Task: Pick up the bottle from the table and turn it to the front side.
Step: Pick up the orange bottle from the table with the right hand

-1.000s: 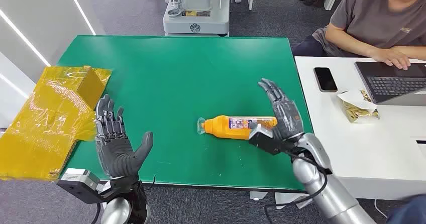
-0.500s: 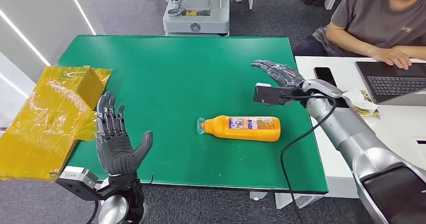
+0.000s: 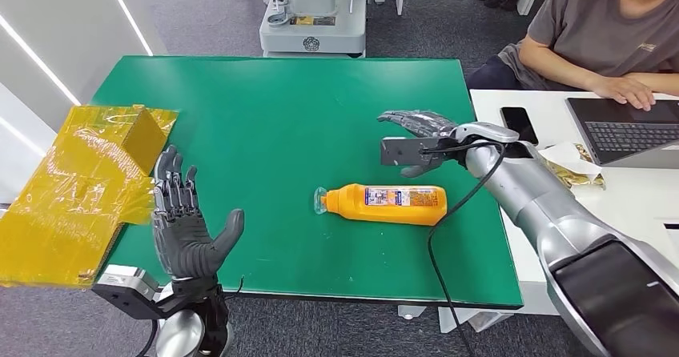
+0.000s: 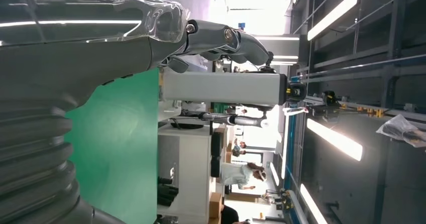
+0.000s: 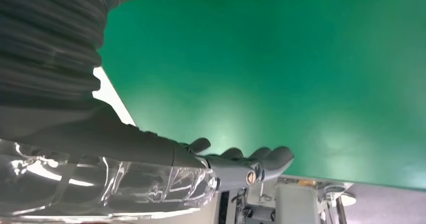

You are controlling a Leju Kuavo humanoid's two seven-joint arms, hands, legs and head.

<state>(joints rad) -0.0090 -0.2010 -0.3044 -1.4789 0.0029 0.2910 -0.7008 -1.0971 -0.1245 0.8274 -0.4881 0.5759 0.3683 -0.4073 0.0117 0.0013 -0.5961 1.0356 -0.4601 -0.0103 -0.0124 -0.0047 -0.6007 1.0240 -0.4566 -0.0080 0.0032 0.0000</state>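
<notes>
A: Two hands in play, neither holding anything. Start near: the left hand (image 3: 186,229) stands upright at the near left corner of the table (image 3: 272,101), palm toward the middle, fingers spread and released, touching nothing.

B: And the bottle (image 3: 384,203)?

A: On its side, right of the table's middle. Its long axis runs left to right across the robot's view, cap (image 3: 321,200) to the left, base to the right, label facing up.

B: Which hand is nearer to it?

A: The right hand (image 3: 420,137), plainly. It hangs over the table just beyond the bottle's base end, palm down, fingers pointing left along the bottle's length. The left hand is well apart from the cap end.

B: So the bottle lies toward the robot from those fingers?

A: Yes, nearer the robot and lower. The hand is not touching it. In the right wrist view the fingers (image 5: 261,163) are stretched out over bare green, unclenched, nothing between them.

B: What does the grasp turn on, then?

A: My judgement: bringing the right hand back toward the robot and down, so that fingers and thumb close across the bottle's width rather than along it.

B: Anything beyond?

A: A person (image 3: 608,29) at the white side table (image 3: 584,237), on a laptop (image 3: 624,129).
</notes>
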